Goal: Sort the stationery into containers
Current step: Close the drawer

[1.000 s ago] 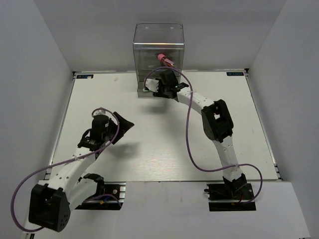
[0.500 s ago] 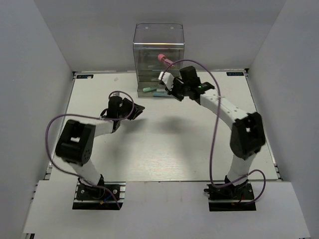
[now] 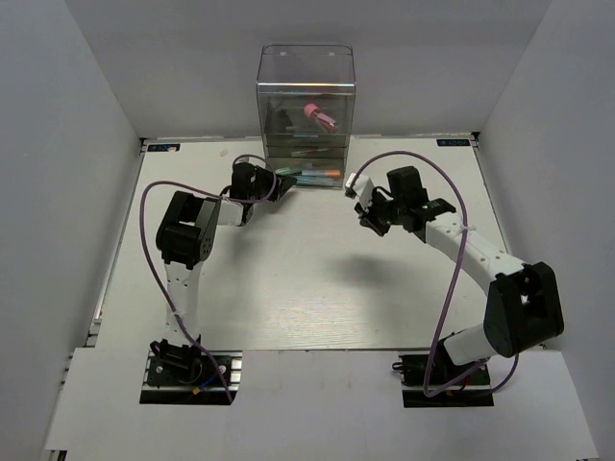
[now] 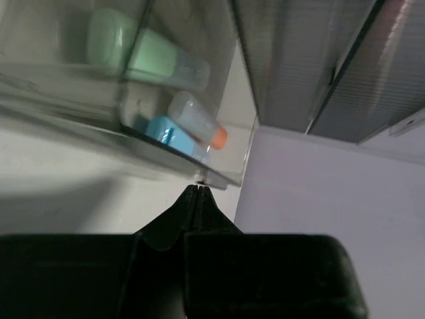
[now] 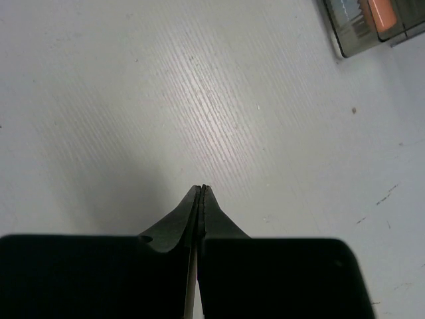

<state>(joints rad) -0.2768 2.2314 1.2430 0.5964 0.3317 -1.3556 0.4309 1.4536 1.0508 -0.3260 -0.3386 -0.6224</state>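
Observation:
The clear box (image 3: 306, 96) of dark-tinted drawers stands at the back centre. A stubby pink-red tube (image 3: 318, 115) lies in an upper drawer. The bottom drawer (image 3: 338, 184) sticks out, holding a light blue marker (image 4: 167, 131), an orange-and-grey marker (image 4: 199, 121) and a pale green one (image 4: 147, 54). My left gripper (image 3: 280, 186) is shut, and its tips (image 4: 198, 189) touch that drawer's front lip near a corner. My right gripper (image 3: 368, 213) is shut on nothing and hovers over bare table (image 5: 201, 190), right of the box. The thin pens lie in the upper drawers.
White walls close in the table (image 3: 288, 279) on the left, back and right. A corner of the bottom drawer (image 5: 368, 23) shows at the top right of the right wrist view. Purple cables loop off both arms.
My left arm has swung from the near left up to the box and its jaws have shut. My right arm has pulled back from the box to the right and shut.

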